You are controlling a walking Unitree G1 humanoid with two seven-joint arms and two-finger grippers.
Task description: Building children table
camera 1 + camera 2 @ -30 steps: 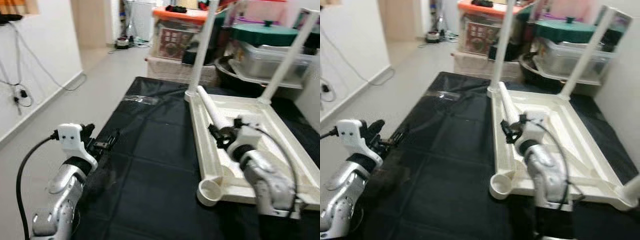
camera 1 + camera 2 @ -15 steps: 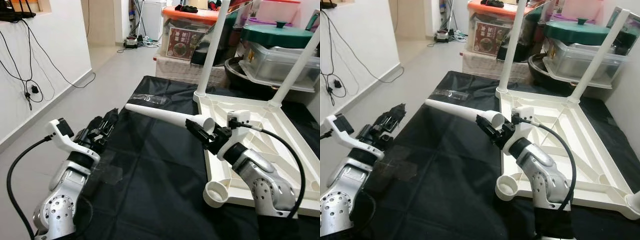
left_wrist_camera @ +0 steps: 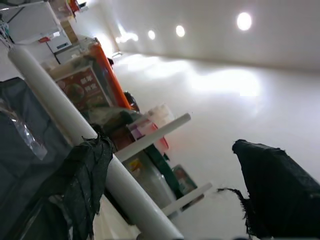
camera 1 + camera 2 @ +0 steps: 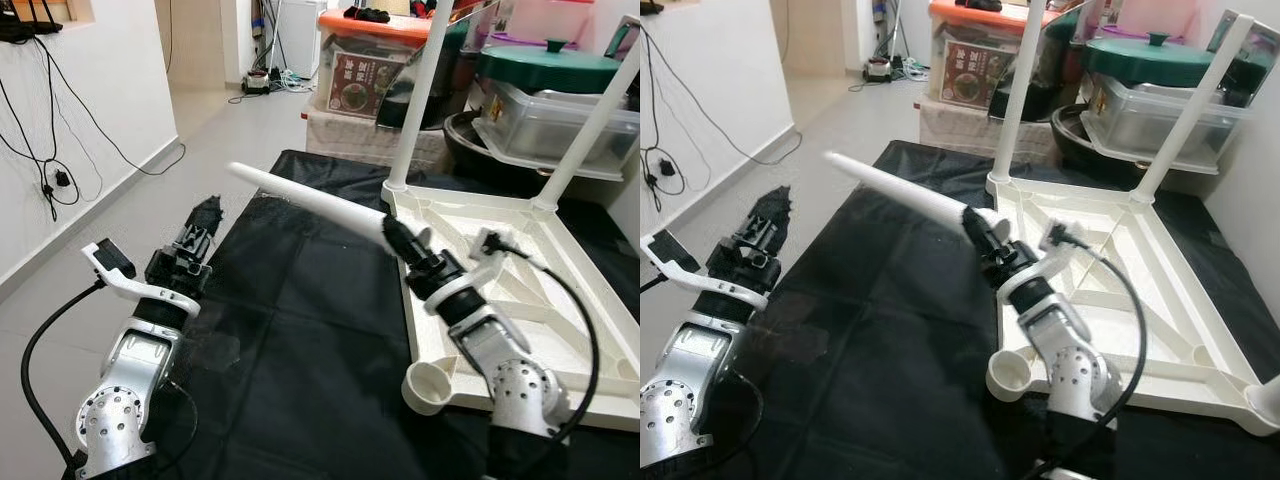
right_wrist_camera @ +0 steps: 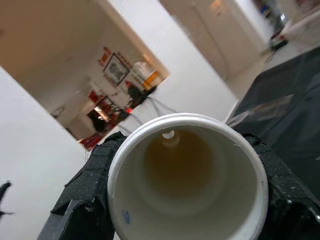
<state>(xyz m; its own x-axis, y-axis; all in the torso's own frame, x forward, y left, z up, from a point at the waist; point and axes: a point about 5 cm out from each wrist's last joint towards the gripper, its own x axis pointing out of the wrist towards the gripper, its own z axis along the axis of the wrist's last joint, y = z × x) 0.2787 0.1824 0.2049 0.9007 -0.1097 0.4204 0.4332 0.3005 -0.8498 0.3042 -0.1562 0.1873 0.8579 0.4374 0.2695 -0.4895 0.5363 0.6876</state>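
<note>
Change: half a second ago the loose table leg (image 4: 310, 199) pointed low over the black mat (image 4: 290, 330); now its far end is raised, angled up and away to the robot's left.
Meaning: likely being brought across to the left gripper, to go later into the empty corner socket (image 4: 427, 384) of the upturned table top (image 4: 545, 300); three legs already stand.
Right gripper (image 4: 400, 240): fingers clamped round the leg's open wide end.
Left gripper (image 4: 200, 225): fingers spread apart, empty, raised beside the mat, near the leg but not touching.
</note>
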